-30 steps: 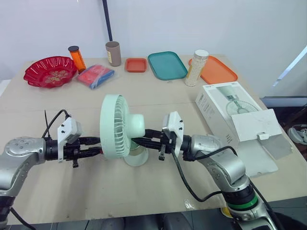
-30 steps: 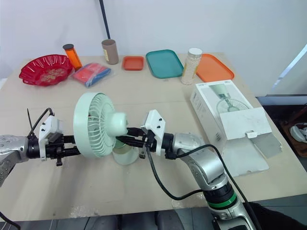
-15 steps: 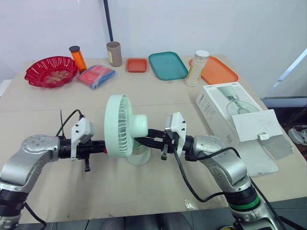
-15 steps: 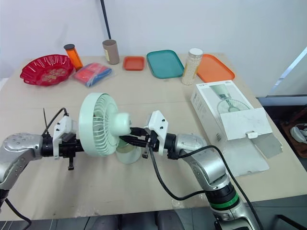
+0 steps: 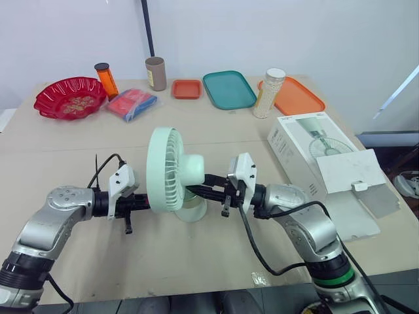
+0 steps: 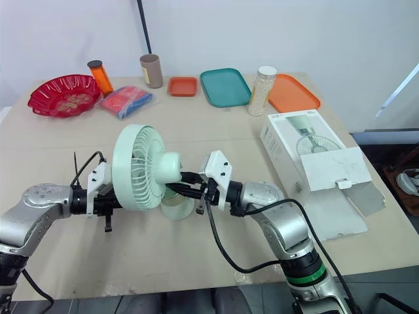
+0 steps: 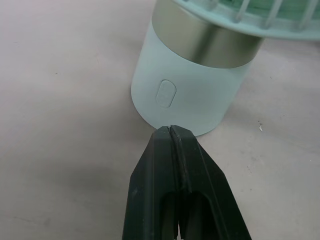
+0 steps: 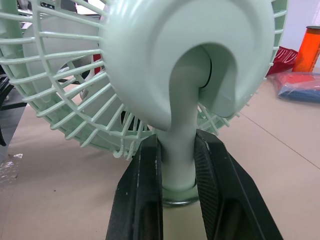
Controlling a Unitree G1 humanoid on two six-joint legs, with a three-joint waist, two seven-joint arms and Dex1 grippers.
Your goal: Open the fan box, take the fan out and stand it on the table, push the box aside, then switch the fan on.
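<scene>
The pale green fan [image 5: 171, 169] stands upright on the table on its round base [image 7: 187, 82]. My right gripper [image 8: 178, 150] is shut on the fan's neck from the right side, one finger [image 8: 142, 175] on each side of it. My left gripper [image 7: 170, 130] is shut with nothing in it. Its tips are low at the front of the base, just below the power button [image 7: 166, 93]. In the left eye view the fan head hides the left gripper's tips. The white fan box [image 5: 308, 154] lies to the right with its flap [image 5: 357, 175] open.
Along the far edge are a red bowl [image 5: 69, 97], an orange bottle [image 5: 105, 78], a blue and red packet [image 5: 131, 103], a brown cup [image 5: 155, 72], a small orange tray [image 5: 186, 88], a teal tray [image 5: 228, 89], a jar of white beads [image 5: 271, 91] and an orange tray [image 5: 300, 98].
My left gripper has moved right, in under the fan head and up to the base. The fan and my right gripper have shifted slightly to the right.
</scene>
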